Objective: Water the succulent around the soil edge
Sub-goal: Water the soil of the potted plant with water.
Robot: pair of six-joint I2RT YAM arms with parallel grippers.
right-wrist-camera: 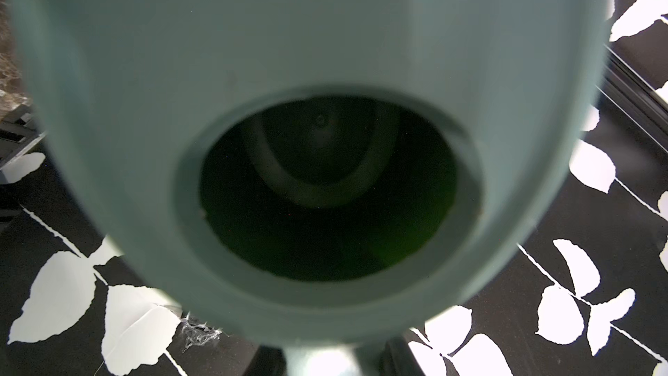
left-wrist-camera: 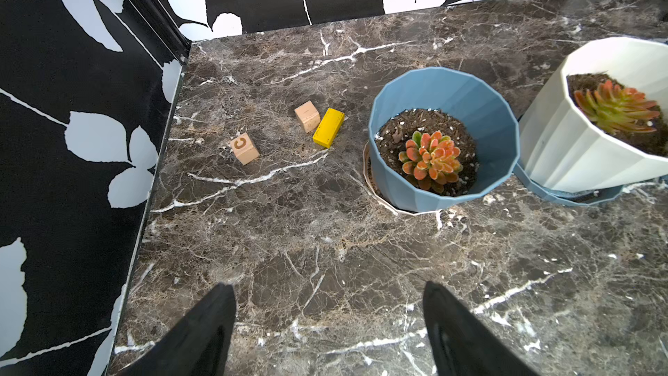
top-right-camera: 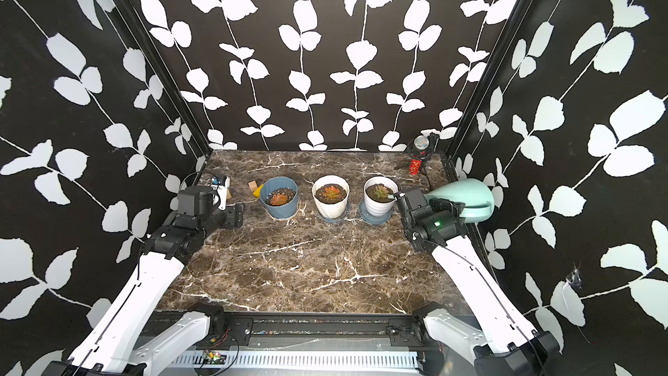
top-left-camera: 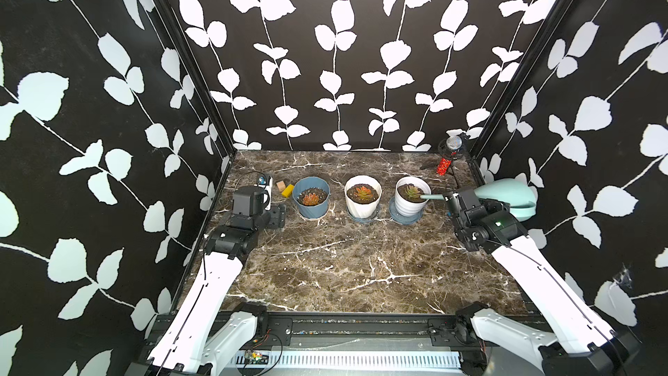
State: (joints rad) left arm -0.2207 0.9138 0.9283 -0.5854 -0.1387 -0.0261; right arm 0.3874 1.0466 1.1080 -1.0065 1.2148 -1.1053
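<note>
Both top views: right gripper (top-left-camera: 503, 207) pinches mint watering can (top-left-camera: 513, 191), spout over succulent (top-left-camera: 411, 191) in white pot (top-left-camera: 410, 206) nearest the bench (top-left-camera: 343, 258) right edge. Left gripper (top-left-camera: 275, 215) near left edge.
Left wrist: jaws spread, empty; wooden cube (left-wrist-camera: 244, 148) reads "C".
Right wrist: the can's dark fill hole.

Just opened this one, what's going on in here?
The right gripper is shut on a mint-green watering can. The can's spout reaches over the rim of the white pot nearest that arm, beside its green succulent. No stream of water can be made out. The left gripper hangs open and empty over the table near the blue pot.
</note>
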